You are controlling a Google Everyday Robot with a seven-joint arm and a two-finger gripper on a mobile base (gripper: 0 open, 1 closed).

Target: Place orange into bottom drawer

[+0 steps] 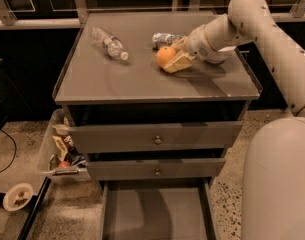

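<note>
Bottom drawer (152, 216), nearest, stands pulled out. Above it, on the cabinet top (117, 84), the orange (165, 55) rests at the tips of the gripper (175, 56), whose jaws stand apart around it. A bottle (108, 43) lies beyond. Risk: closing this shallowly could squeeze the round fruit out and send it rolling.

The gripper (172, 57), matt tan plastic, sits at the smooth orange (163, 54) on the cabinet top (117, 79), a satin grey sheet. The bottle (108, 43) is clear glossy plastic. The bottom drawer (152, 211) is matt grey.
</note>
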